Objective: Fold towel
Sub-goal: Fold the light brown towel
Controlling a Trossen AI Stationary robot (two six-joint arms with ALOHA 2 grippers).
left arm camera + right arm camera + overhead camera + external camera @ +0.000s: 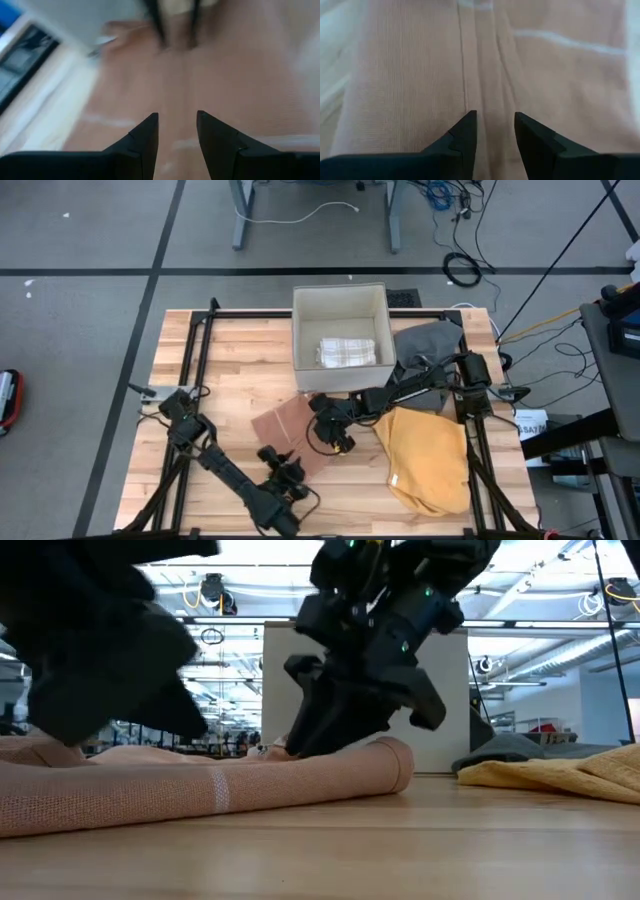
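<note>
Towel, pinkish-brown, lies near the middle of the table, in front of the white bin, already doubled over: rounded fold edge shows in the low view, so at least one fold looks done. Seems mid-task, with another fold, or a lift into the bin beside the checked cloth inside it, probably left; cannot tell how many folds are meant. Left gripper sits over the towel's near edge, fingers parted by a narrow gap with fabric showing between them; looks lowered onto or just above the cloth, nothing pinched. Right gripper reaches from the right side to the towel's right edge, fingers likewise slightly apart, ribbed fabric and a seam visible in the gap; tips appear to press into or hover right at the surface, with no cloth gathered between them. Neither hand clenched on anything, as far as visible. Yellow cloth lies to the right, near the towel but apart from it, with a grey cloth behind it beside the bin; both untouched.
</note>
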